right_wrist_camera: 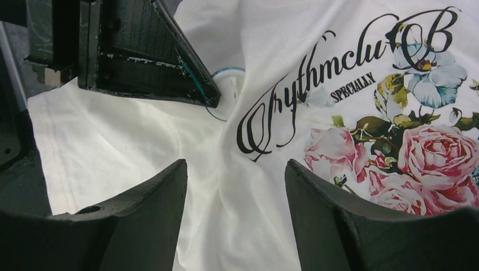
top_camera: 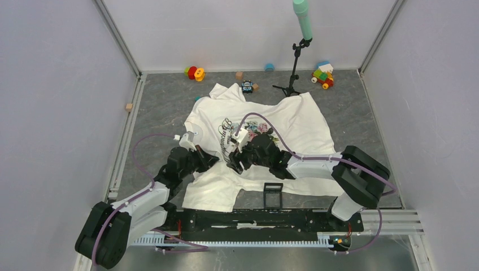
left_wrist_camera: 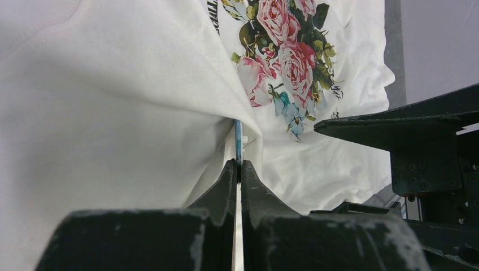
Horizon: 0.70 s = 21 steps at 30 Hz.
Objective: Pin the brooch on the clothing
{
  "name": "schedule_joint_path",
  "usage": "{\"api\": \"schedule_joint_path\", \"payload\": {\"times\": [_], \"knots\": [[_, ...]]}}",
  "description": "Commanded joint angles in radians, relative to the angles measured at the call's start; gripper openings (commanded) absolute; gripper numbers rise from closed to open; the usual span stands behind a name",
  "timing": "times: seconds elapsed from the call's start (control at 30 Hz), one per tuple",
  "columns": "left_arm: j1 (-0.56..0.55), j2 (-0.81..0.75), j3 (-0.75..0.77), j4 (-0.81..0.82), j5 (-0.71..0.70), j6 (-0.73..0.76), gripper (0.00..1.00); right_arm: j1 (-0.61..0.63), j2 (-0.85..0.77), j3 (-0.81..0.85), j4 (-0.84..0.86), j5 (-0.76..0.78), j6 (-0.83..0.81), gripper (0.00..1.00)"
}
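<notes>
The white T-shirt (top_camera: 305,124) with the rose print lies spread on the grey table. It fills the left wrist view (left_wrist_camera: 113,113) and the right wrist view (right_wrist_camera: 169,135). My left gripper (top_camera: 216,160) is shut on the brooch (left_wrist_camera: 238,138), seen edge-on as a thin blue disc between the fingertips (left_wrist_camera: 230,169), pressed into a fold of the shirt beside the roses. In the right wrist view the brooch's bluish rim (right_wrist_camera: 227,71) shows at the left fingers' tip, left of the black lettering. My right gripper (top_camera: 233,164) is open and empty (right_wrist_camera: 236,164) just above the shirt, close beside the left one.
A black square frame holder (top_camera: 273,195) stands at the shirt's near hem. A microphone stand (top_camera: 294,79) rises at the back. Toys lie along the back wall (top_camera: 195,72) (top_camera: 323,75), a small black-and-blue toy (top_camera: 247,86) by the far sleeve, a wooden block (top_camera: 129,106) at left.
</notes>
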Motion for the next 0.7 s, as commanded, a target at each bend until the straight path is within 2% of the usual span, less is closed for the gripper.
{"api": "schedule_joint_path", "payload": {"times": [0.0,0.2,0.47,0.53,0.67], "knots": [[-0.001,-0.013,0.02,0.017,0.014,-0.017,0.02,0.01,0.064,0.056,0.112,0.02,-0.034,0.69],[-0.001,-0.015,0.021,0.009,0.018,-0.014,0.02,0.026,0.147,0.083,0.175,0.039,-0.021,0.66],[-0.001,-0.025,0.025,0.001,0.019,-0.014,0.02,0.04,0.233,0.154,0.127,0.082,-0.062,0.59],[-0.001,-0.027,0.026,-0.002,0.014,-0.011,0.02,0.042,0.246,0.164,0.109,0.091,-0.07,0.52],[0.0,-0.033,0.026,-0.003,0.011,0.012,0.02,0.049,0.249,0.175,0.068,0.12,-0.086,0.32]]}}
